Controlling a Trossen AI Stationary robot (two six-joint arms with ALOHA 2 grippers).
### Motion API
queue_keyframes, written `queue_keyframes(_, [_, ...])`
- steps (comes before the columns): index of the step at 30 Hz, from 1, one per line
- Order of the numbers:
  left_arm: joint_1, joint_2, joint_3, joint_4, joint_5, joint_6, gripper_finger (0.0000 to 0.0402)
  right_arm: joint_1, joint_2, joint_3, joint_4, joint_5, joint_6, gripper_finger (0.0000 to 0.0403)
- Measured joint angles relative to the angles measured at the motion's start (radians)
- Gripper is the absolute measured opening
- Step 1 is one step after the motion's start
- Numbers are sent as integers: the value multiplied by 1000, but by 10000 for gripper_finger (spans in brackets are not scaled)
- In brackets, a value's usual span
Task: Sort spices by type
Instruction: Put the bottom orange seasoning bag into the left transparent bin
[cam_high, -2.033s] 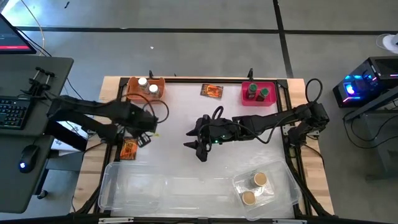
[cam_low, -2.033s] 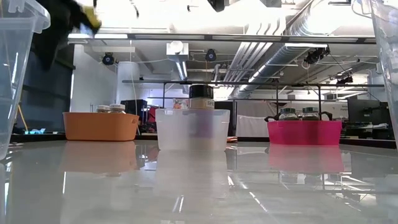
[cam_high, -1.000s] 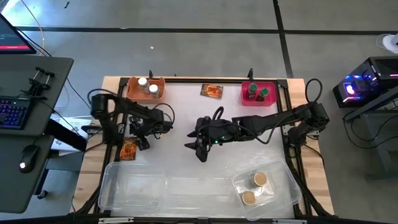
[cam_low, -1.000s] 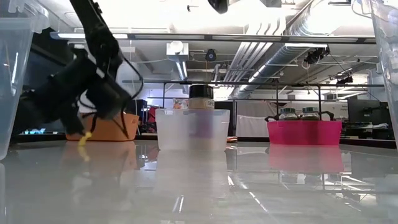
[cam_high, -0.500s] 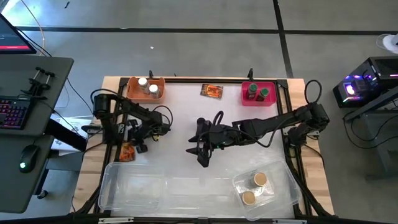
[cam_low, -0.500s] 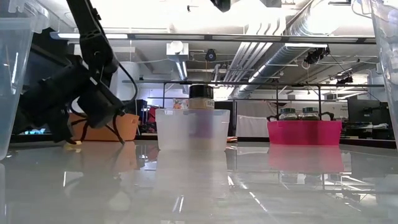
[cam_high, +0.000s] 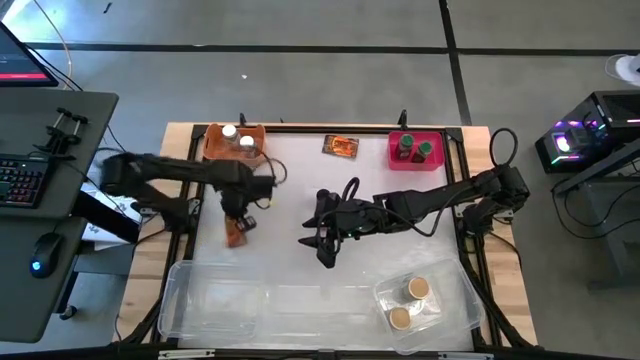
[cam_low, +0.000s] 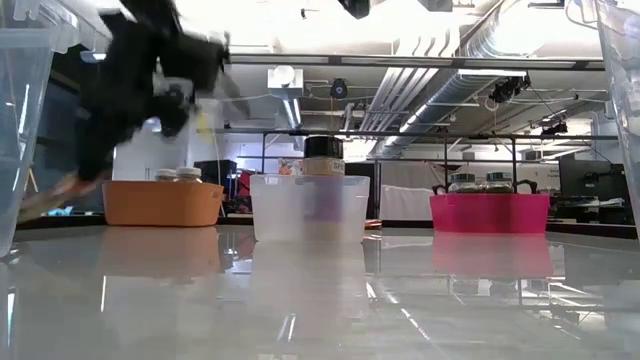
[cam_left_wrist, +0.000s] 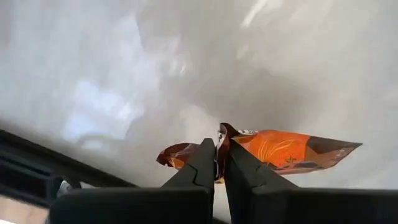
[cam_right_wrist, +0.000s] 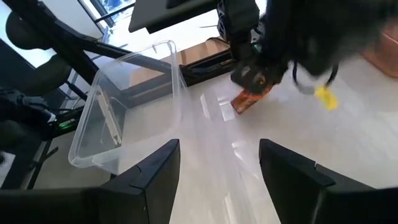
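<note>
L gripper (cam_left_wrist: 219, 163) pinching orange packet (cam_left_wrist: 283, 149) above table, orange bin (cam_high: 222, 150) nearby; R gripper (cam_right_wrist: 217, 163) spread, mid-table.

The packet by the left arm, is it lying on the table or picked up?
Picked up. The left gripper is shut on the packet, which hangs clear of the table.
</note>
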Motion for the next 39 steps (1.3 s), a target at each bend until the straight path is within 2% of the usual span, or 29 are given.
queue_keyframes(8, [-30, -414, 169, -36, -96, -284, 1, -24, 0, 0, 9, 0, -4, 213])
queue_keyframes(13, [-184, -638, 212, 114, -157, -513, 0, -30, 0, 0, 65, 0, -5, 213])
queue_keyframes(16, [-309, -709, 213, 190, -270, -613, 0, -30, 0, 0, 171, -4, -3, 213])
queue_keyframes(19, [-426, -701, 211, 200, -384, -636, 0, -29, 0, 0, 292, -20, -9, 213])
queue_keyframes(21, [-502, -660, 210, 244, -418, -570, 0, -29, 0, 0, 336, -20, -25, 213])
queue_keyframes(26, [-708, -547, 209, 519, -381, -336, 0, -29, 0, 0, 316, -21, -41, 213])
queue_keyframes(30, [-849, -509, 212, 787, -378, -332, 0, -29, 0, 0, 235, -23, -34, 213])
queue_keyframes(32, [-934, -493, 212, 860, -447, -351, 0, -29, 0, 0, 208, -24, -34, 213])
queue_keyframes(34, [-1030, -480, 212, 859, -558, -397, 0, -29, 0, 0, 188, -28, -34, 213])
queue_keyframes(39, [-1290, -408, 210, 662, -909, -717, 0, -29, 0, 0, 171, -30, -39, 213])
